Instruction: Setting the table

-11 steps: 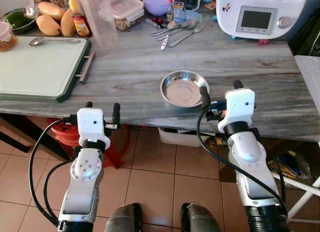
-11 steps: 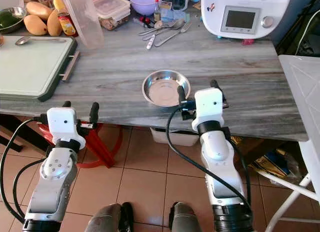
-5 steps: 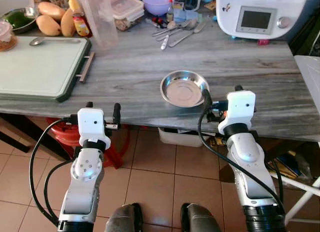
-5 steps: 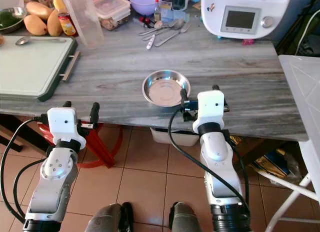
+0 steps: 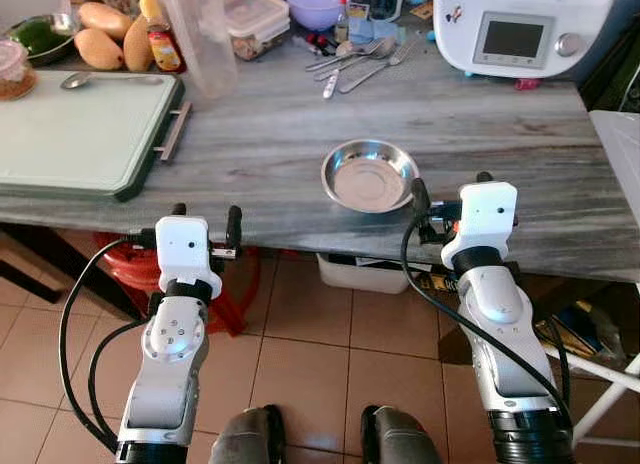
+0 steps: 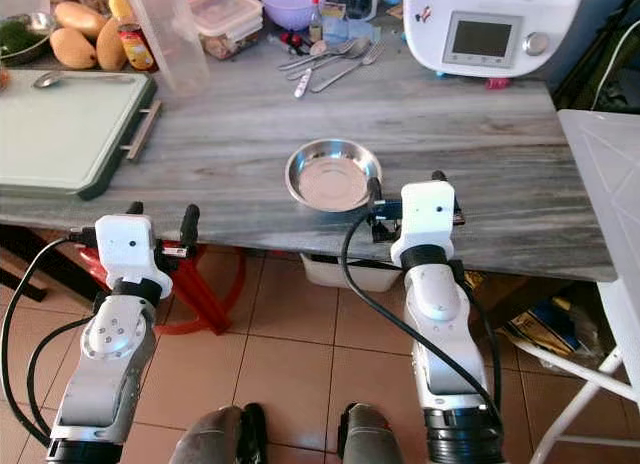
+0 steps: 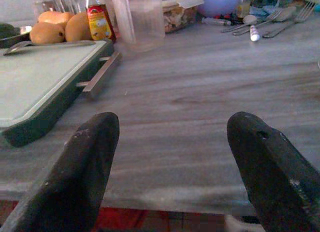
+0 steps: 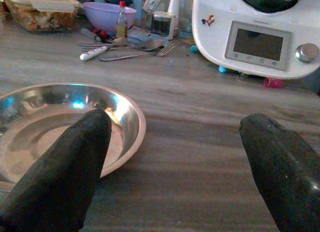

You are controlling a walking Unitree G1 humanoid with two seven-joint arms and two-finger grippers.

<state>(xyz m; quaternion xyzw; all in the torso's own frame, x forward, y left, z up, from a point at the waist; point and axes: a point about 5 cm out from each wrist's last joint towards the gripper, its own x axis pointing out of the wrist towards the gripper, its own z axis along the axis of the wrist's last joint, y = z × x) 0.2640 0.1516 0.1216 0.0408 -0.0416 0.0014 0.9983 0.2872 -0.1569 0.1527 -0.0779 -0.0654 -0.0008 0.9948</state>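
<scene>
I see the steel bowl [image 5: 369, 175] sitting near the front edge of the grey worktop [image 5: 300, 124]. My right pincer [image 5: 448, 189] hovers released just right of the bowl, one finger beside its rim. My left pincer [image 5: 205, 222] waits released at the worktop's near edge, well left. Cutlery [image 5: 360, 59] lies far back.

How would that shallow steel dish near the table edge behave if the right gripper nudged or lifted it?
The shallow round stainless steel dish looks thin and empty, so probably light and rigid. Its polished surface on the smooth grey wood-grain tabletop suggests it would slide. The low, wide shape makes tipping unlikely.
</scene>
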